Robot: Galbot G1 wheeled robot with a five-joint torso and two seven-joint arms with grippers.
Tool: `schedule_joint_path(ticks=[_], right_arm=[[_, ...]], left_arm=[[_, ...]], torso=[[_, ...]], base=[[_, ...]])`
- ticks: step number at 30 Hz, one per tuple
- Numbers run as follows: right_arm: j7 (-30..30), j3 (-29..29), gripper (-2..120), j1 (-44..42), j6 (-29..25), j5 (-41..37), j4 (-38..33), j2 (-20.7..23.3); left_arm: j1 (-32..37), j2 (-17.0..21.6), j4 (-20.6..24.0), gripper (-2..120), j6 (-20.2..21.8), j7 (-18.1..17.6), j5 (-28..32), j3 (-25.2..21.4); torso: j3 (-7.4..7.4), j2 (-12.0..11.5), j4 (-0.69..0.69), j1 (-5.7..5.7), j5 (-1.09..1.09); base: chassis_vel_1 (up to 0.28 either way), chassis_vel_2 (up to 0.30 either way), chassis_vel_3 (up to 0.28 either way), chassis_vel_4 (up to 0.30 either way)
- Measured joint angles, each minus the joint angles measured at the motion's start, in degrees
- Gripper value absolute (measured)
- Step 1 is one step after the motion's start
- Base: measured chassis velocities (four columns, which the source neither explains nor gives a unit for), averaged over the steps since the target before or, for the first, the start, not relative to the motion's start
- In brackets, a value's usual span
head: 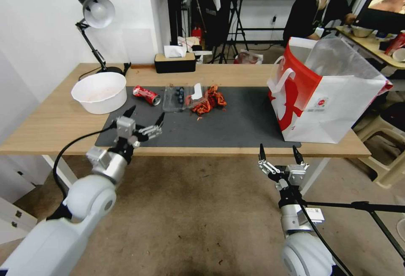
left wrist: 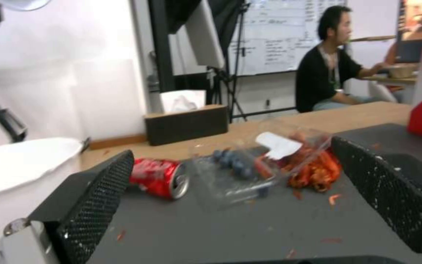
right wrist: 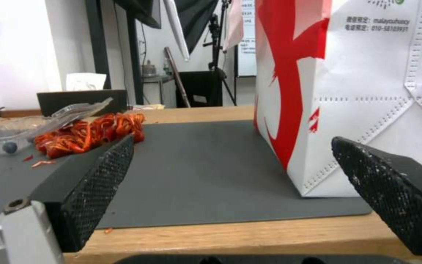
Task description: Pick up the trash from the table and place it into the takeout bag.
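Dark mat (head: 236,120), red can (left wrist: 159,178), takeout bag (right wrist: 367,91)

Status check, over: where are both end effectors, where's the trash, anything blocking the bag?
Left end effector open, over mat's near-left edge. Right end effector open, off the table's front edge. Red can, clear box, red scraps on mat. Takeout bag upright, path unobstructed.
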State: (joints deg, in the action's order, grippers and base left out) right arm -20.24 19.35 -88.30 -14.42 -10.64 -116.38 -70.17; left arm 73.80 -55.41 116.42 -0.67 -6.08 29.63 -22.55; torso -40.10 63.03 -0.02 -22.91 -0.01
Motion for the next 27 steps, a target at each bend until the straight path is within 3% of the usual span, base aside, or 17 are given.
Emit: schedule_joint_path(ticks=[7, 15, 27], right_arm=[[-0.08, -0.04, 100, -0.38, -0.42, 0.44, 0.22, -0.34], [-0.13, 0.03, 100, -0.62, -0.58, 0.49, 0.21, -0.34], [-0.21, 0.17, 100, -0.92, -0.77, 0.84, 0.28, -0.82]], left_arm=[[4.38, -4.03, -1.3, 100, -2.98, 0.17, -3.61, -4.09], [6.29, -7.31, -3.95, 100, -6.53, 0.72, -5.91, -5.53], [7.55, -8.48, -6.81, 100, -9.17, 1.15, -6.99, -6.68]], torso=[[-0.01, 0.0, 0.02, -0.01, 0.0], [0.0, 0.0, 0.02, -0.01, 0.0], [-0.01, 0.0, 0.02, -0.01, 0.0]], base=[[0.0, 0.0, 0.0, 0.0], [0.0, 0.0, 0.0, 0.0], [0.0, 0.0, 0.0, 0.0]])
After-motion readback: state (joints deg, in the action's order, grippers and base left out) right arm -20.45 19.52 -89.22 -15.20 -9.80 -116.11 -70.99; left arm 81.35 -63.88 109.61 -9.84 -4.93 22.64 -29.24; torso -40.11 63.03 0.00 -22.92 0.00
